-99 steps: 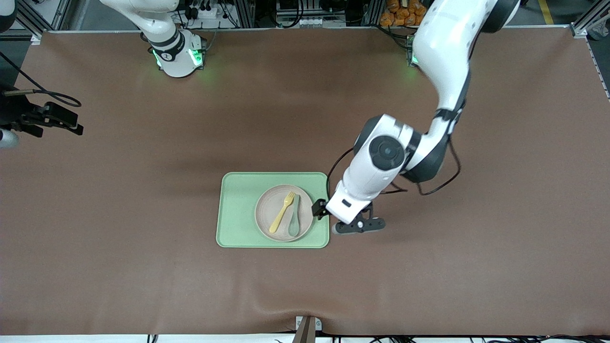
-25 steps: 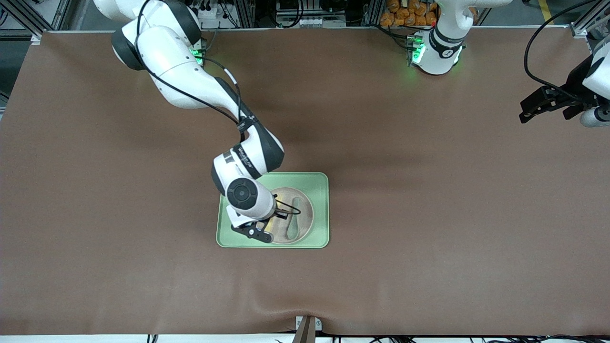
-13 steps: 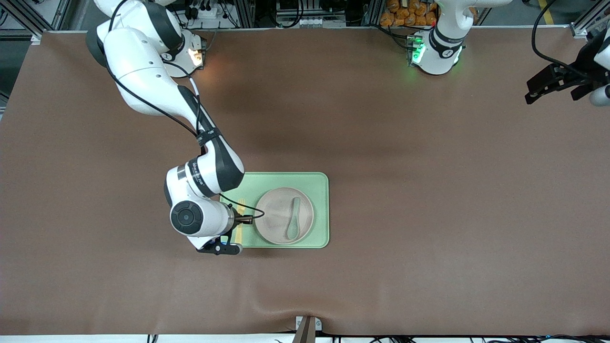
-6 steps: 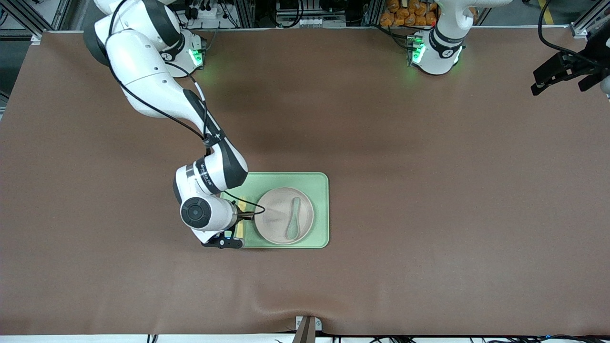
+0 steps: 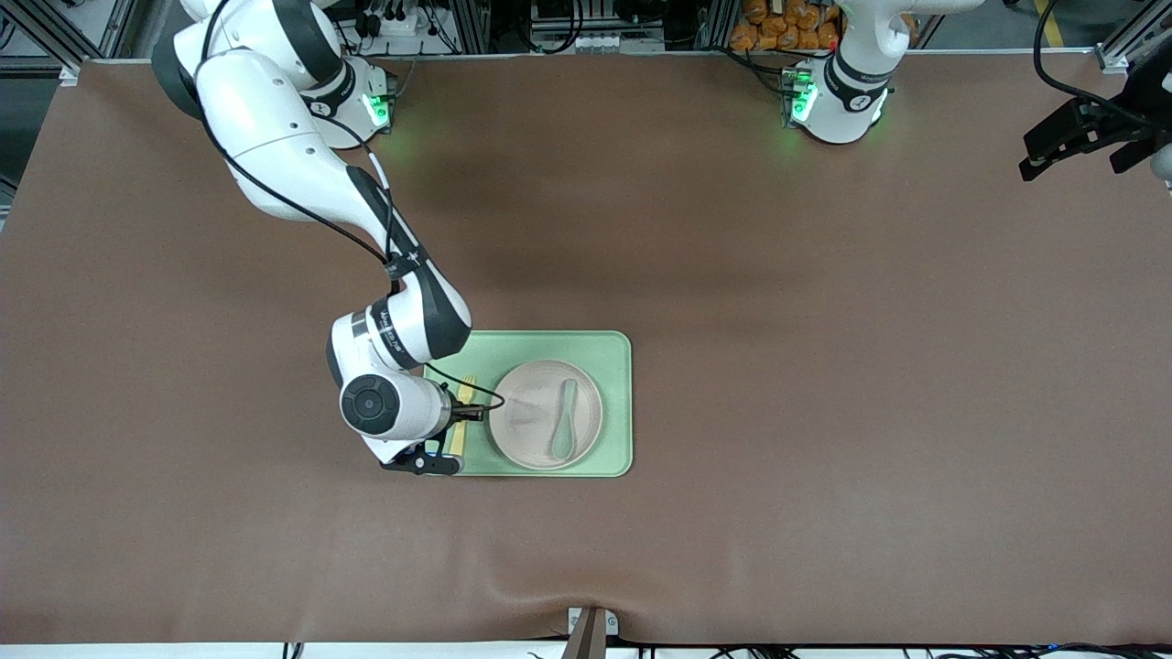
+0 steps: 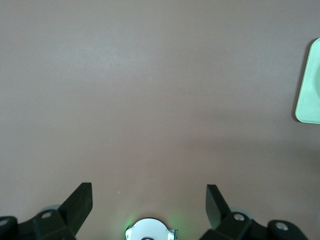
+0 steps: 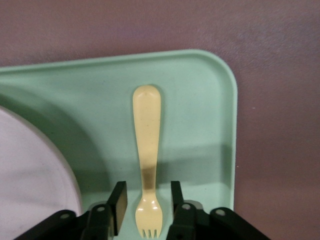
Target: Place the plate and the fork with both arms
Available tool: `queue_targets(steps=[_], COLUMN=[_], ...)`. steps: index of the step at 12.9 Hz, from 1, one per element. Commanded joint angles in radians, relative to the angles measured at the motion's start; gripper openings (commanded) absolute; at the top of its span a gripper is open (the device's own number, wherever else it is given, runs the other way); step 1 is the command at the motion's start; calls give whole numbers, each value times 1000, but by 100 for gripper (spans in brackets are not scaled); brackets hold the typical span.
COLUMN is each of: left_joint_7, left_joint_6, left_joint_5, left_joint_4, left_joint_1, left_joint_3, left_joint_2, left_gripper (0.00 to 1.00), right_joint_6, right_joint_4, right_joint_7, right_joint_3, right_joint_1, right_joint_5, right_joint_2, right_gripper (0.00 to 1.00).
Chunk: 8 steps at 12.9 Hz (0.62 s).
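The off-white plate point(image 5: 526, 414) sits on the light-green tray point(image 5: 606, 366). The pale-yellow fork point(image 5: 464, 392) lies flat on the tray beside the plate, toward the right arm's end. My right gripper point(image 5: 453, 423) is low over the fork. In the right wrist view the fork point(image 7: 146, 130) lies between the open fingers of this gripper point(image 7: 147, 200), with a gap on each side. The plate's rim point(image 7: 30, 170) shows beside it. My left gripper point(image 5: 1071, 142) waits open and empty above the left arm's end of the table point(image 6: 149, 200).
A grey-green spoon point(image 5: 563, 421) lies on the plate. The tray's corner shows in the right wrist view point(image 7: 200, 100) and its edge in the left wrist view point(image 6: 310, 85). Brown mat surrounds the tray.
The fork went from the plate to the tray beside it, carried by my right gripper, which now stands open around it. The left arm drew back to its end of the table.
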Motion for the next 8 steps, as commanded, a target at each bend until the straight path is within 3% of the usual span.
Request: queue_targets(steps=[1,6,8], left_joint_7=[-2,1,-8], left_joint_6=[-44,-89,-84], left_joint_5=[10,10,8], left_joint_4=[7,43,52], left_joint_1=[5,7,4], left_joint_3=[-7,19,19], left_joint_2=[-26,-57,-46], left_gripper=[100,100,100], right_joint_6=[-104,-267,-344], right_joint_4=[12,57,40], right_joint_7=[5,-44,-188], right_joint_3=[15,19,16], right_joint_1=[-40,-155,-216], right_joint_5=[-8,3,-5], right_joint_2=[-65,-244,-334], right_gripper=[100,100,100])
